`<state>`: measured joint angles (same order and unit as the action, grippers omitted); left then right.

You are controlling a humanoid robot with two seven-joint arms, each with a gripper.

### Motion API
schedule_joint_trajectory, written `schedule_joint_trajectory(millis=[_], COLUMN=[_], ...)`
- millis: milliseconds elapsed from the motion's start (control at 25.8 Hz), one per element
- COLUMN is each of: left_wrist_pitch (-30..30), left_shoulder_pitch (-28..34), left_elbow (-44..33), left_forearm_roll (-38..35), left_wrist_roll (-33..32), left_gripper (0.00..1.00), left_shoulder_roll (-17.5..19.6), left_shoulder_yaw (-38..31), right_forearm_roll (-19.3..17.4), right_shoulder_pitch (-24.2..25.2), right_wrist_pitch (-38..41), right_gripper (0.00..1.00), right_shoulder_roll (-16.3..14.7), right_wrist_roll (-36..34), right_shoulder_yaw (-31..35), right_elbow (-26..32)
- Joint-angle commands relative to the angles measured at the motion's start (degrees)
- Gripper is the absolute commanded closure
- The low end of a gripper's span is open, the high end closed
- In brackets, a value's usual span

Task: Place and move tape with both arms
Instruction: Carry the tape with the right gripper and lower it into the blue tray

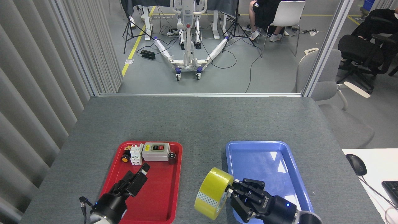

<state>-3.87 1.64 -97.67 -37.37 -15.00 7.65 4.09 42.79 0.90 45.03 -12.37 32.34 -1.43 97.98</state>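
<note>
The tape (213, 192), a wide yellow roll with a white core, stands on edge in the air over the strip of table between the two trays, by the blue tray's (273, 149) left rim. My right gripper (232, 190) comes in from the lower right and is shut on the roll's right side. My left gripper (134, 181) hovers over the lower half of the red tray (161, 199), well left of the tape. Its black fingers are spread, open, with nothing between them.
At the red tray's far end lie a grey switch box (156, 151), white breakers (136, 154), a yellow-capped button (125, 159) and a black cylinder (172, 157). A mouse (356, 164) and keyboard (392, 188) sit on a white desk at right. Slatted wall at left.
</note>
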Motion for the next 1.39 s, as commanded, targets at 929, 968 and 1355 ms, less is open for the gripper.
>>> schedule_joint_trajectory(millis=[929, 968, 1355], left_wrist_pitch=[5.19, 5.45, 11.25], left_shoulder_pitch=[-0.06, -0.06, -0.41], left_elbow=[3.72, 3.72, 6.09], left_forearm_roll=[-41.73, -41.91, -46.12], left_wrist_roll=[20.18, 20.18, 19.92], left_gripper=[0.0, 0.0, 0.0], left_shoulder_roll=[-1.06, -1.06, -0.62], left_shoulder_yaw=[10.06, 10.06, 9.45], right_forearm_roll=[23.65, 23.56, 22.95], right_shoulder_pitch=[-9.69, -9.78, -16.9], right_wrist_pitch=[-37.03, -37.91, -42.48], right_gripper=[0.74, 0.74, 0.74], right_shoulder_roll=[-0.11, -0.82, -1.43], right_wrist_roll=[15.11, 16.0, 18.9], right_shoulder_yaw=[12.59, 11.97, 7.32], right_elbow=[-11.93, -13.08, -25.12])
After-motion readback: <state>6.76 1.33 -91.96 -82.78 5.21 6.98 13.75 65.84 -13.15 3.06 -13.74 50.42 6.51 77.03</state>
